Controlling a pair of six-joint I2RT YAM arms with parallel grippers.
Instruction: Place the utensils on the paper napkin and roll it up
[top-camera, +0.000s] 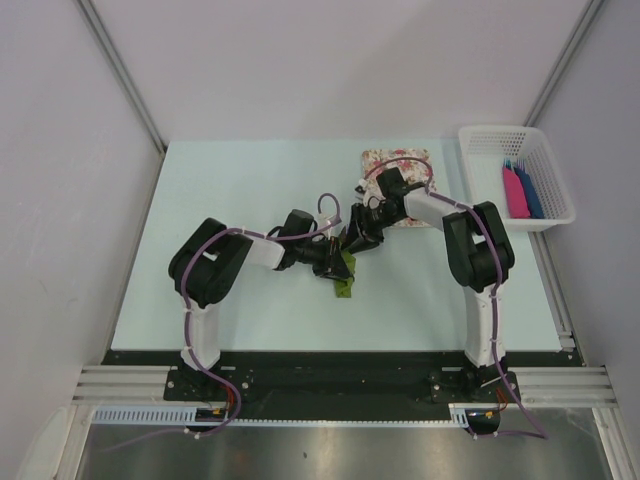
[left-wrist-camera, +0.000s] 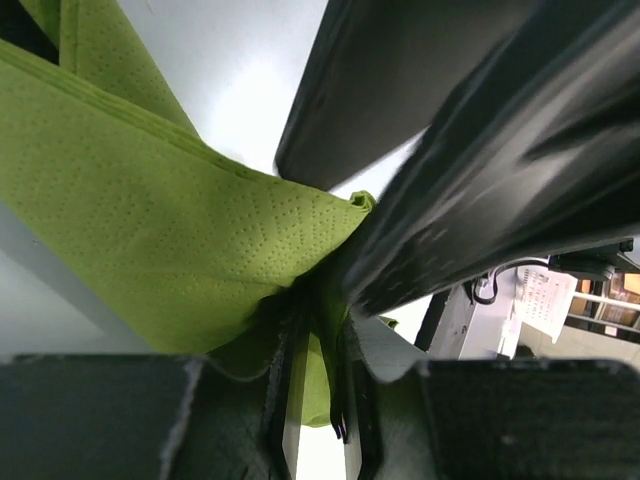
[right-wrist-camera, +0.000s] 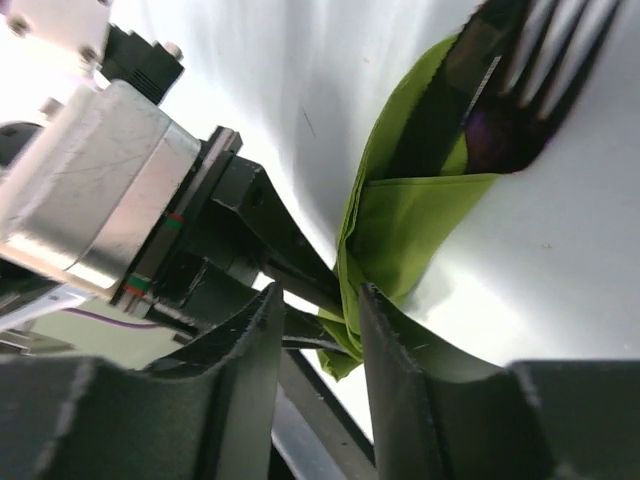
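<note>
The olive-green paper napkin (top-camera: 345, 278) lies bunched at the table's middle, folded around the dark purple utensils. In the right wrist view the fork (right-wrist-camera: 520, 90) sticks out of the napkin's (right-wrist-camera: 420, 220) far end, tines showing. My left gripper (top-camera: 335, 255) is shut on a fold of the napkin (left-wrist-camera: 150, 220), with a dark sliver pinched between its jaws (left-wrist-camera: 318, 335). My right gripper (top-camera: 358, 240) is just opposite it. Its jaws (right-wrist-camera: 320, 300) stand slightly apart, with the napkin's near corner against the right finger (right-wrist-camera: 385, 340). The other utensils are only partly hidden inside the napkin.
A pink-and-white floral mat (top-camera: 398, 165) lies at the back, partly under the right arm. A white basket (top-camera: 515, 175) at the back right holds pink and blue flat pieces. The two grippers are crowded together over the napkin.
</note>
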